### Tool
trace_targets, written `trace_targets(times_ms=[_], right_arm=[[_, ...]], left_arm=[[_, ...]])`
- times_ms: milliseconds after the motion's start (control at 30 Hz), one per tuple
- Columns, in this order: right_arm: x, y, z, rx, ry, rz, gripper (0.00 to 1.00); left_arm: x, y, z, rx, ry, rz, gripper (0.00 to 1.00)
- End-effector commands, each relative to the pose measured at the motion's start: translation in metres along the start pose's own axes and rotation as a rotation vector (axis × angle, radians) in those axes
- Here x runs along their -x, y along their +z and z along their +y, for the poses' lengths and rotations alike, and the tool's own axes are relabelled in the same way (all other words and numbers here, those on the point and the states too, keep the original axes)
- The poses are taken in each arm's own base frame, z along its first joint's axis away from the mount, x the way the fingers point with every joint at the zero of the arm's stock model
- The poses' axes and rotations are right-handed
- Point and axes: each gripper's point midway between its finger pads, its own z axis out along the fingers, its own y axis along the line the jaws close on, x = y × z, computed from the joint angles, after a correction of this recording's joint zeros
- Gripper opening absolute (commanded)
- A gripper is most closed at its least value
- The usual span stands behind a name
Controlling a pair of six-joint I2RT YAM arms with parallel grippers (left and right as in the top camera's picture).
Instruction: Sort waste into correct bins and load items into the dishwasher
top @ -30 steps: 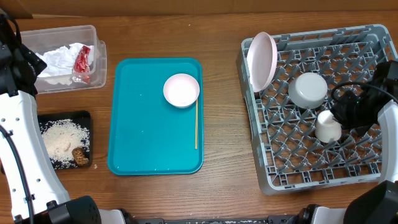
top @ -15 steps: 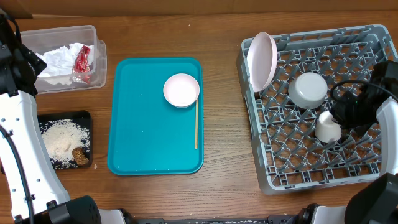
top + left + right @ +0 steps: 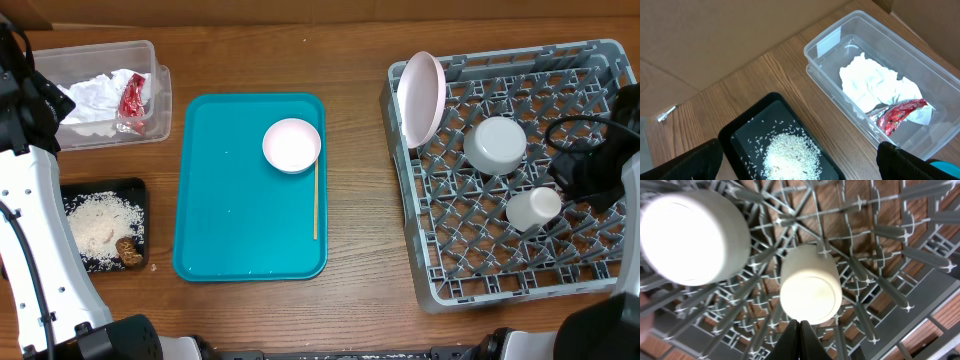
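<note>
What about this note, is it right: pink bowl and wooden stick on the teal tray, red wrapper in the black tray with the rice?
The red wrapper lies in the clear tub beside the napkin, not the black tray; the overhead view shows it. The rest stands: pink bowl and wooden stick on the teal tray, rice in the black tray.

Quick tally: two bowls (pink bowl (image 3: 292, 145), grey bowl (image 3: 495, 145)), one plate (image 3: 421, 98), one cup (image 3: 532, 208), one wooden stick (image 3: 316, 202), two bins (clear tub (image 3: 60, 55), black tray (image 3: 140, 185)), one rack (image 3: 430, 290), one teal tray (image 3: 230, 230), one napkin (image 3: 95, 98), one wrapper (image 3: 132, 100).
</note>
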Motion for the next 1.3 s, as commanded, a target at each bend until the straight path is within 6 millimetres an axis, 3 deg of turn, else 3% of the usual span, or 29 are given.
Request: trace_targets(times_ms=[0,100,267,300,333,367,400,433,533,633,733,867,1067,1267], right_arm=[[-0.005,-0.041,0.023,0.126,-0.052,-0.096,0.04],[-0.029,-0.065,0.062,0.292,-0.201,-0.115,0.04],[-0.09,-0.098,0.131,0.507,-0.451,-0.12,0.05],[-0.105,-0.102,0.145,0.534,-0.499,-0.117,0.15],[-0.118,-0.104,0.157,0.56,-0.549,-0.114,0.39],[-0.132,-0.106,0.17,0.586,-0.605,-0.111,0.57],[-0.151,-0.109,0.188,0.624,-0.677,-0.109,0.91],[-0.163,-0.111,0.2,0.649,-0.722,-0.11,1.0],[-0.197,-0.109,0.239,0.705,-0.841,-0.141,1.0],[-0.219,-0.095,0.274,0.718,-0.907,-0.189,1.0],[-0.247,-0.071,0.312,0.748,-0.966,-0.192,1.0],[-0.287,-0.019,0.351,0.749,-1.117,-0.201,1.0],[-0.302,0.052,0.377,0.587,-1.264,-0.389,0.99],[-0.312,0.089,0.377,0.543,-1.311,-0.357,0.86]], left_arm=[[-0.001,0.003,0.0,0.002,-0.009,0.006,1.0],[-0.001,0.003,0.0,0.002,-0.009,0.006,1.0],[-0.001,0.003,0.0,0.002,-0.009,0.006,1.0],[-0.001,0.003,0.0,0.002,-0.009,0.006,1.0],[-0.001,0.003,0.0,0.002,-0.009,0.006,1.0],[-0.001,0.003,0.0,0.002,-0.009,0.006,1.0],[-0.001,0.003,0.0,0.002,-0.009,0.006,1.0],[-0.001,0.003,0.0,0.002,-0.009,0.006,1.0],[-0.001,0.003,0.0,0.002,-0.009,0.006,1.0],[-0.001,0.003,0.0,0.002,-0.009,0.006,1.0],[-0.001,0.003,0.0,0.002,-0.009,0.006,1.0],[-0.001,0.003,0.0,0.002,-0.009,0.006,1.0],[-0.001,0.003,0.0,0.002,-0.009,0.006,1.0],[-0.001,0.003,0.0,0.002,-0.009,0.006,1.0]])
